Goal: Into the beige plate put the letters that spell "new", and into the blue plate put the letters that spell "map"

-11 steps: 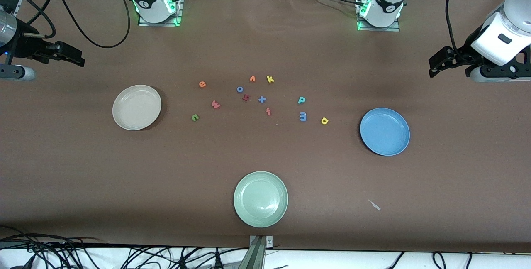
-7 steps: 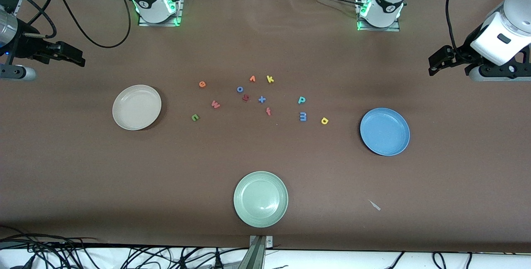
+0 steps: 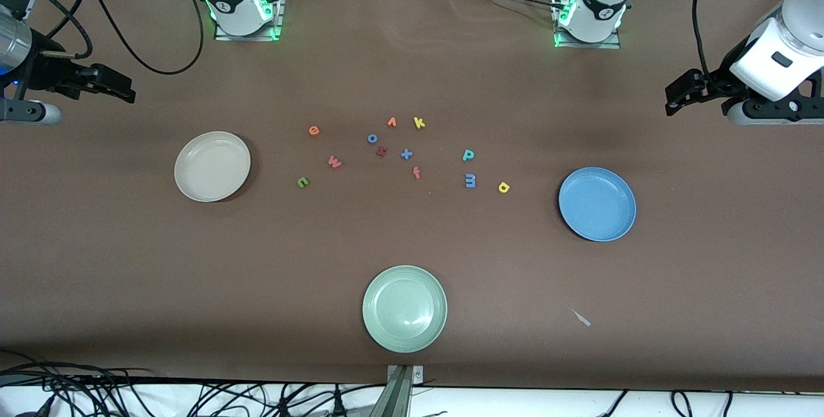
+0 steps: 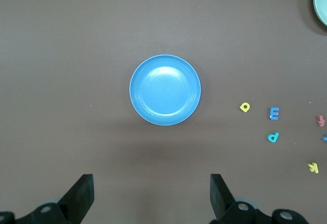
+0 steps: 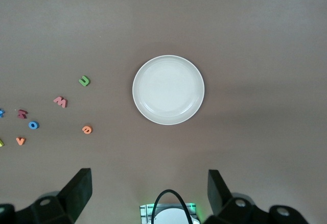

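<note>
High front camera faces the robots' bases across the table (image 3: 412, 352). Each wrist camera looks straight down from well above — left over the blue plate (image 4: 165, 90), right over the beige plate (image 5: 168, 90) (both plates also in front view).

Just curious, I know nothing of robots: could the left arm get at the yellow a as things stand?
Probably yes: the left hand is open, and the yellow a lies alone on bare table beside the blue plate, nothing covering it.

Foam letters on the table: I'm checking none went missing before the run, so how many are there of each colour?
Orange: 2, e, v
Yellow: 2, k, a
Blue: 3, o, m, a cross shape
Red or pink: 3, w, f, one unclear
Green: 1, n
Teal: 1, p
Total: 12
</note>
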